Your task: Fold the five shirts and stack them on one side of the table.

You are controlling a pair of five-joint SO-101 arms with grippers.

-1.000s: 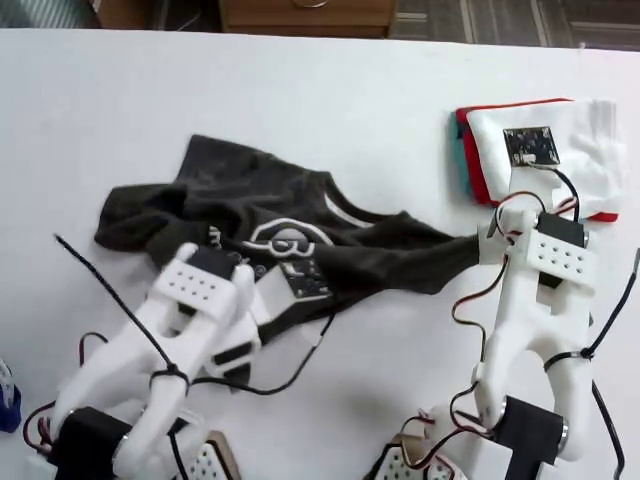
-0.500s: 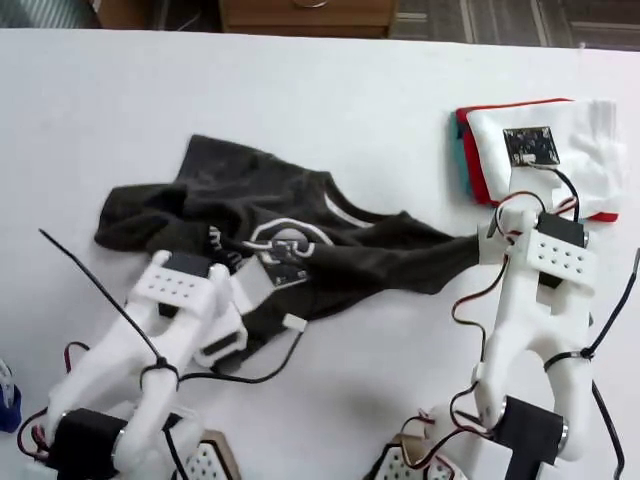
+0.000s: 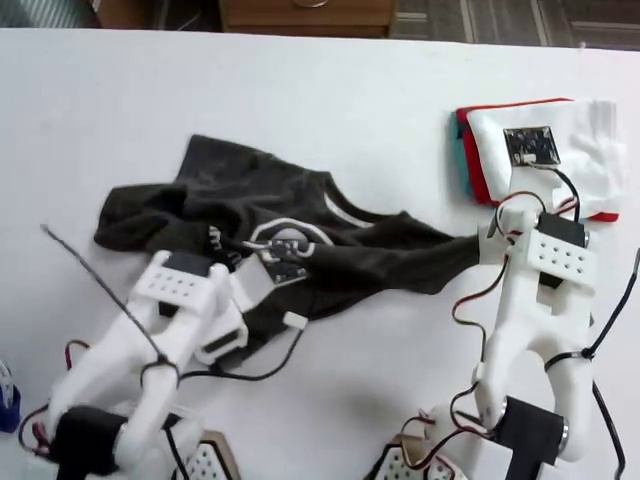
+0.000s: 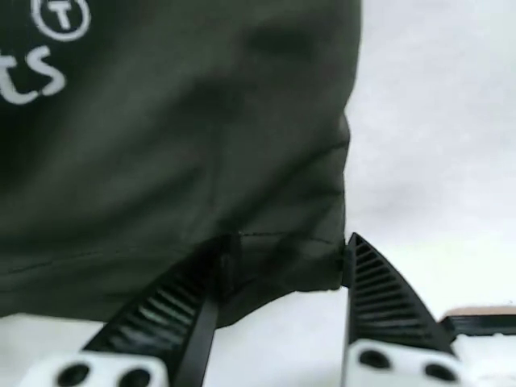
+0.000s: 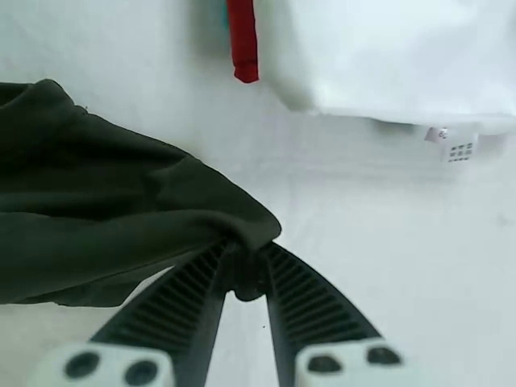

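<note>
Charcoal shirt (image 3: 250, 205) sprawled left-to-right across the middle of the table (image 3: 330, 90), pinched at one end.

So from where I'm driving: its long axis runs pretty much sideways, bunched up on the left and tapering to a point on the right. The right gripper (image 5: 246, 276) is clamped tight on that right tip. The left gripper (image 4: 289, 246) is spread wide with the near hem corner sitting between its fingers, not squeezed. The rest of the fabric lies on the far side of those jaws, so I reckon the left arm just needs to bite where it is, then both can pull the thing flat along that axis. The folded stack (image 3: 590, 140), white on top of red and teal, sits far right, just beyond the right arm.
</note>
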